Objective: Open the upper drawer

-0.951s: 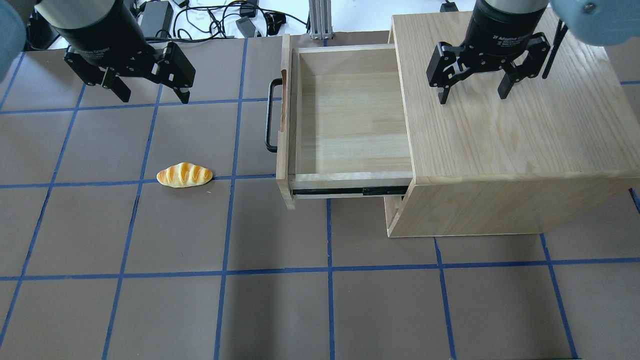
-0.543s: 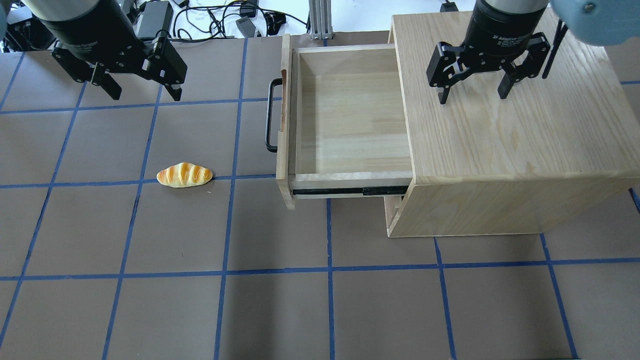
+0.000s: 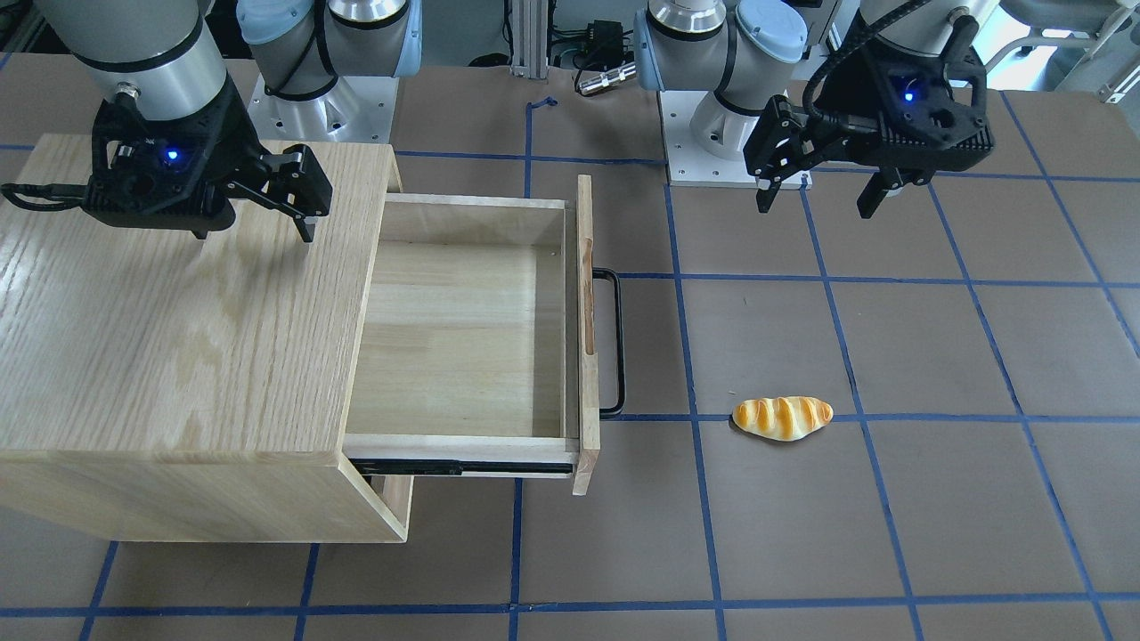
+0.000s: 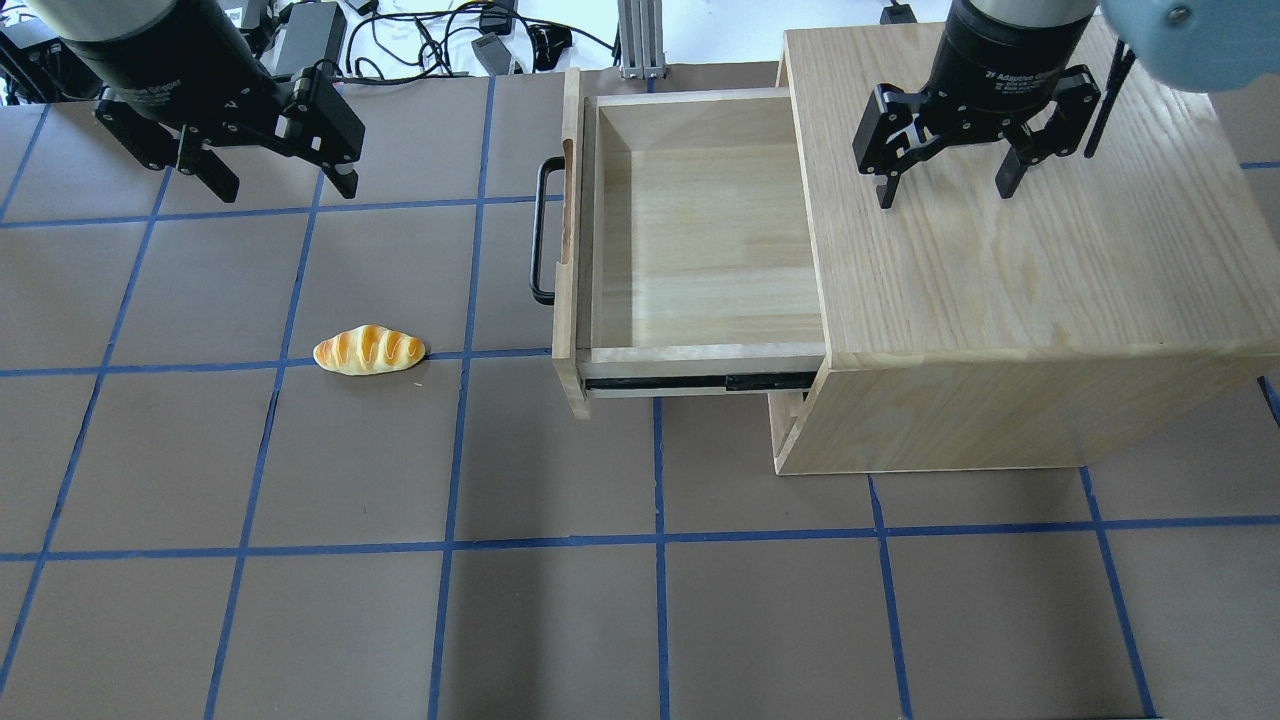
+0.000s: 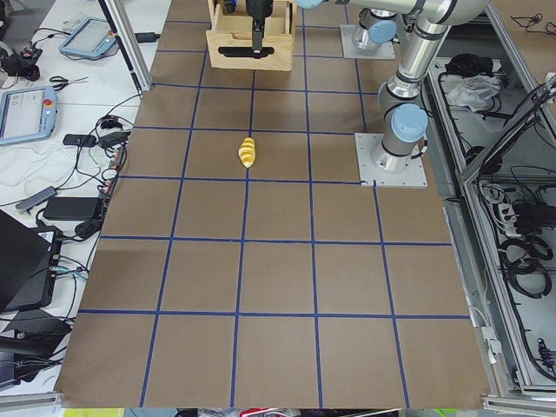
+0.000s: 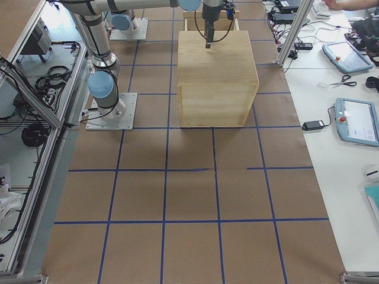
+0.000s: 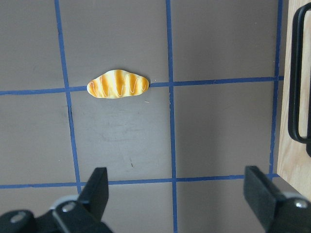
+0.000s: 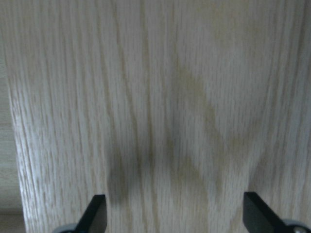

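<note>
The upper drawer (image 4: 700, 240) is a light-wood box that stands pulled far out of the oak-grain cabinet (image 4: 1020, 260), and it is empty inside. Its black bar handle (image 4: 540, 230) faces left. The drawer (image 3: 463, 338) and handle (image 3: 614, 343) also show in the front view. My left gripper (image 4: 285, 188) is open and empty above the table, well left of the handle, and the left wrist view shows its spread fingers (image 7: 97, 187). My right gripper (image 4: 945, 195) is open and empty just above the cabinet top (image 8: 155, 97).
A toy bread roll (image 4: 369, 350) lies on the brown mat left of the drawer, also in the left wrist view (image 7: 118, 84). Blue tape lines grid the mat. Cables and devices lie beyond the table's far edge (image 4: 420, 40).
My left gripper has moved up and to the left in the overhead view, farther from the handle. The drawer, the roll and my right gripper have not moved.
</note>
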Robot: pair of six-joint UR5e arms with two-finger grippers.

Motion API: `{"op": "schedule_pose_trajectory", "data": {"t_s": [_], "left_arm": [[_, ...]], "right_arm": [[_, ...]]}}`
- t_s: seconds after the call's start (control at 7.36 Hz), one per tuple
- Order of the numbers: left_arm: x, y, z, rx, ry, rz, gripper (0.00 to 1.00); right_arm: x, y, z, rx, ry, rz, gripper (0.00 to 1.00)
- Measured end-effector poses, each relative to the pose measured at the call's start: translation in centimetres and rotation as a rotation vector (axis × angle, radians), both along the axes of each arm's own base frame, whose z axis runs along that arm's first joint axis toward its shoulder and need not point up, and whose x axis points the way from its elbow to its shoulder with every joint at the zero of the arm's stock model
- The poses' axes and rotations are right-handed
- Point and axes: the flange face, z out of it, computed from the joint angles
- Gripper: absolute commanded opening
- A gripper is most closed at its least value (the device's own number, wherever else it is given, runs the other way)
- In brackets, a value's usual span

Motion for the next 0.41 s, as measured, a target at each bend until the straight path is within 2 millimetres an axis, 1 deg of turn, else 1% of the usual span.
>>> {"op": "schedule_pose_trajectory", "data": {"t_s": [0.41], "left_arm": [[-0.02, 0.11, -0.14, 0.003, 0.0, 0.004, 1.0]], "right_arm": [[0.0, 0.0, 0.02, 0.0, 0.0, -0.001, 1.0]]}}
